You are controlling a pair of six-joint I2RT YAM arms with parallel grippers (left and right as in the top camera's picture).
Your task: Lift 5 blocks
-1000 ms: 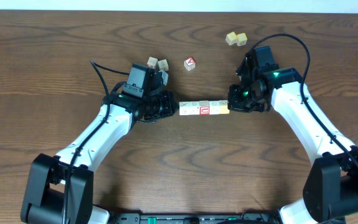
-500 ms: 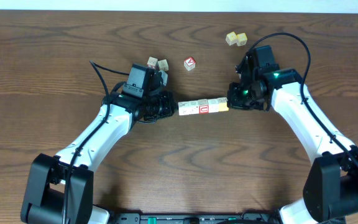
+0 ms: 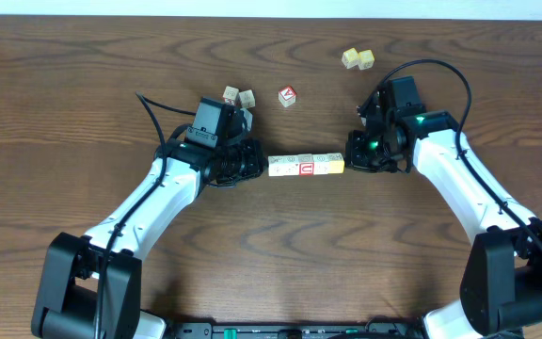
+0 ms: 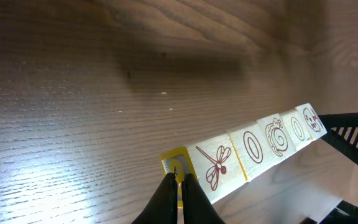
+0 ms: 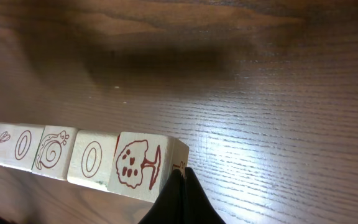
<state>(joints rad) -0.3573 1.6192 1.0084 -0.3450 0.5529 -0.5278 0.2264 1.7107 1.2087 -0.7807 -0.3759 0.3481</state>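
Observation:
Five blocks (image 3: 306,167) form one tight row between my two grippers, cream faces up with red marks. My left gripper (image 3: 263,167) is shut and its tips press the row's yellow left end. My right gripper (image 3: 349,162) is shut and presses the right end. In the left wrist view the shut fingertips (image 4: 179,182) touch the yellow end face beside the dragonfly block (image 4: 216,167). Seen from the right wrist, the shut tips (image 5: 182,173) push on the end face of the tree block (image 5: 138,163). The row's shadow lies well away on the table, so the row looks clamped in the air.
A red-faced cube (image 3: 288,95) lies behind the row. Two plain yellow cubes (image 3: 357,58) sit at the back right. Two cream cubes (image 3: 238,95) rest close behind my left wrist. Both arms' cables arc over the wooden table (image 3: 280,264).
Half a second ago the row's right end had swung toward the back of the table; now the row is level again. Both grippers stayed shut against its ends.

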